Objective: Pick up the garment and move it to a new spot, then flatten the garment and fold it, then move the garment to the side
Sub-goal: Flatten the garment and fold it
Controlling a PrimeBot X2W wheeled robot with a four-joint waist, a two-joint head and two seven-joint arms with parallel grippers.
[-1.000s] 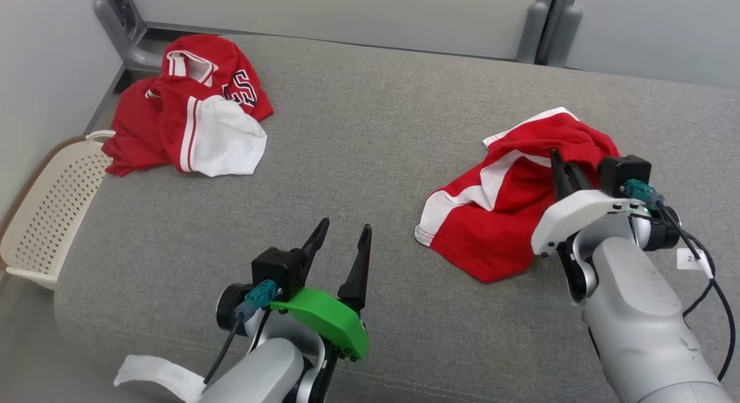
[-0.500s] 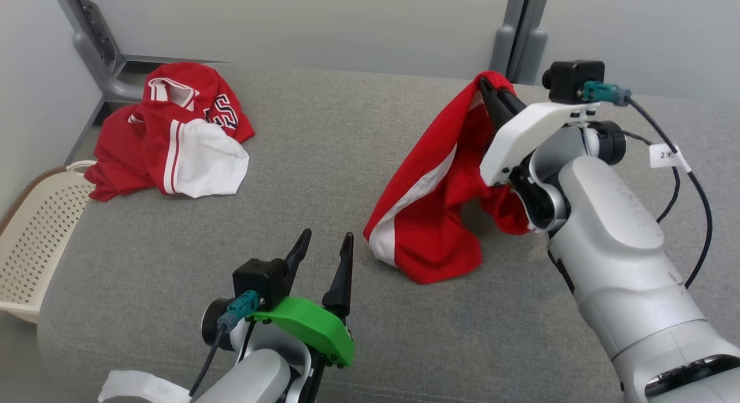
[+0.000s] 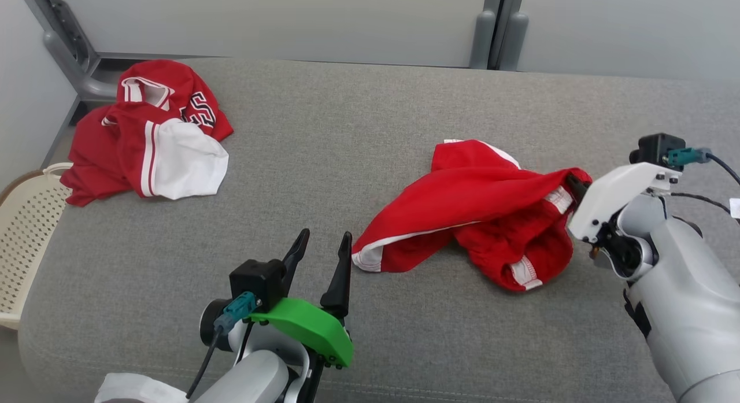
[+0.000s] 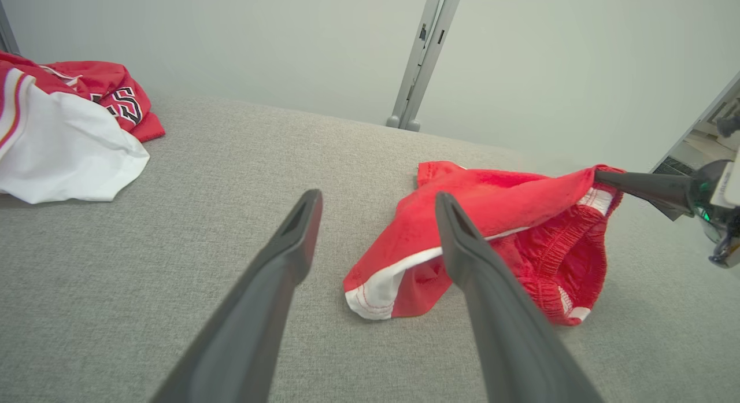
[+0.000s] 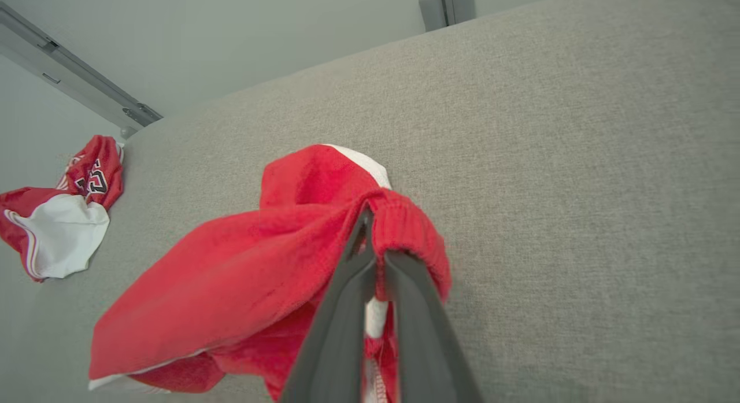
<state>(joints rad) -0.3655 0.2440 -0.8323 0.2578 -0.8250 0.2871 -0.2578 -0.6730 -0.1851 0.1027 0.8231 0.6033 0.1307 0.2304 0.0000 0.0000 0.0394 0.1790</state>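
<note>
Far left, a cream perforated basket (image 3: 23, 235) sits off the edge of the grey cushion (image 3: 347, 131). On the cushion's back left corner lies a crumpled red jersey (image 3: 150, 137) with white panels, striped trim and dark lettering, right beside the basket's rim.

Low and left of centre, the left gripper (image 3: 325, 235) hovers above the cushion's front part, fingers spread wide, nothing between them. The left wrist view confirms this: its two dark fingers (image 4: 289, 247) are apart, with bare fabric below.

Right of centre are the red shorts (image 3: 480, 212), on the cushion's right half. They are bright red with a white side stripe, white trim at the leg hem and a gathered elastic waistband with white patches. They are not flat. The right end is lifted off the cushion, and the rest sags left and down in a long fold. The white-edged leg hem rests on the cushion just beside the left gripper's fingertips. The waistband loop hangs open below the lifted end, its lower part touching the cushion.

At right, the right gripper (image 3: 573, 182) is pinched tight on the waistband edge. In the right wrist view the fingers (image 5: 347, 299) are nearly together, with red elastic bunched over their tips.

Behind the cushion is a pale wall (image 3: 289, 15) with a grey post (image 3: 491, 27).
</note>
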